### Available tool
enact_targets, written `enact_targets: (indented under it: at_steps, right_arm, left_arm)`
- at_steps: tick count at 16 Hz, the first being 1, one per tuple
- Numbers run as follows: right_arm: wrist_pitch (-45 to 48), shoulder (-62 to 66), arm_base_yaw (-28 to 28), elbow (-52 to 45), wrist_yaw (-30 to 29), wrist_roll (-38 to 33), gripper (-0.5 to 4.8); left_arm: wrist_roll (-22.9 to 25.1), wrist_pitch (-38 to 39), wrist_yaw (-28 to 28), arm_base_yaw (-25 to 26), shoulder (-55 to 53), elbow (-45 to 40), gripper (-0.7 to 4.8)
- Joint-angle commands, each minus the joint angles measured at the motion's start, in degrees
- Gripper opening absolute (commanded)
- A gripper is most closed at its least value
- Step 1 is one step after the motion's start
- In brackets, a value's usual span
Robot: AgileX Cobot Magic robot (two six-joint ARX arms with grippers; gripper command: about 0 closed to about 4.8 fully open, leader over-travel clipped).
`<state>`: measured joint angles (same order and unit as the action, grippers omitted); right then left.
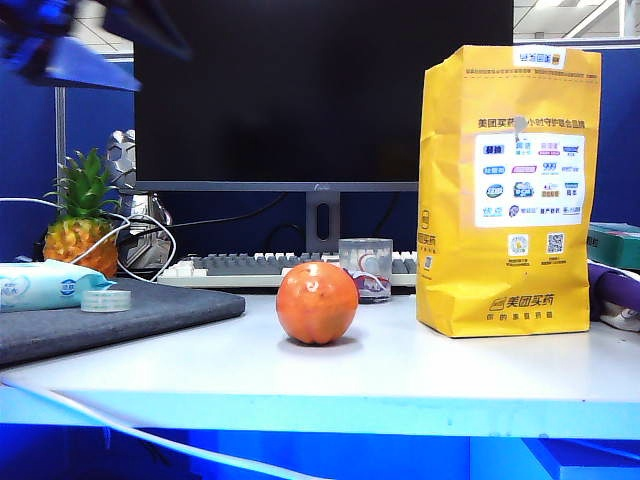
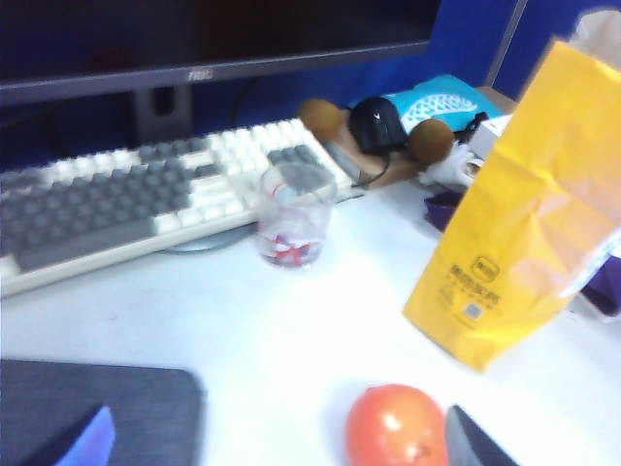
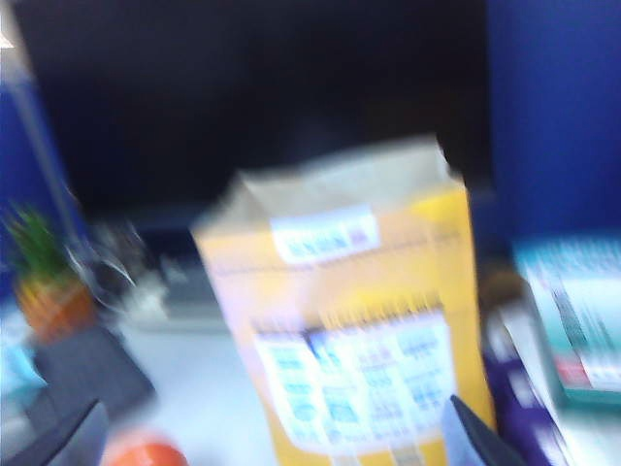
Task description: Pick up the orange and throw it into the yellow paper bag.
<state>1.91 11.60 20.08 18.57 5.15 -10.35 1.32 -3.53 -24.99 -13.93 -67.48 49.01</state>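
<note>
The orange (image 1: 316, 302) sits free on the tabletop (image 1: 420, 365), yellow paper bag (image 1: 508, 190) upright at its 3 o'clock. Left end effector (image 2: 281, 442), fingers apart, is not yet around it; right end effector (image 3: 277, 442), also apart, faces the bag

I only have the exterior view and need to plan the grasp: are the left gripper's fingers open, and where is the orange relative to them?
Observer: In the left wrist view the left gripper has its fingers apart and holds nothing. The orange sits lower than them, seen close to one finger.
Operator: And the right gripper? I can't see it.
Observer: The blurred right wrist view shows the right gripper open too, facing the yellow paper bag.
Operator: Anything behind the bag?
Observer: A black mouse on a brown wrist rest.
</note>
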Motion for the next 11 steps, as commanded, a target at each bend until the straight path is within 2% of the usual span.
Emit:
enact_targets:
  at_steps: [1, 3, 4, 7, 10, 11]
  right_arm:
    - [-7.7, 13.6, -0.1, 7.1, -1.6, 0.3, 4.48]
    - [-9.3, 22.6, -0.9, 11.2, -8.7, 0.3, 4.48]
    - [-9.2, 26.9, -1.6, 13.2, -11.9, 0.3, 4.48]
    - [-9.5, 35.2, -3.4, 16.8, -15.5, 0.5, 4.48]
    - [-10.1, 38.6, -5.9, 16.9, -21.0, 0.8, 4.48]
    - [-10.7, 39.0, -6.1, 16.9, -21.2, 1.3, 4.48]
  left_arm:
    - [3.8, 4.5, -6.1, -1.9, -6.1, 4.7, 4.79]
    - [9.4, 5.5, -5.7, -4.5, -8.1, 4.9, 4.79]
    - [12.5, 5.9, -4.2, -7.4, -9.2, 4.9, 4.79]
    - [21.9, 6.4, 4.6, -15.0, -12.0, 4.9, 4.79]
    - [25.3, 6.0, 12.6, -19.9, -17.5, 5.2, 4.79]
    - [25.3, 5.6, 14.3, -20.4, -19.2, 5.3, 4.79]
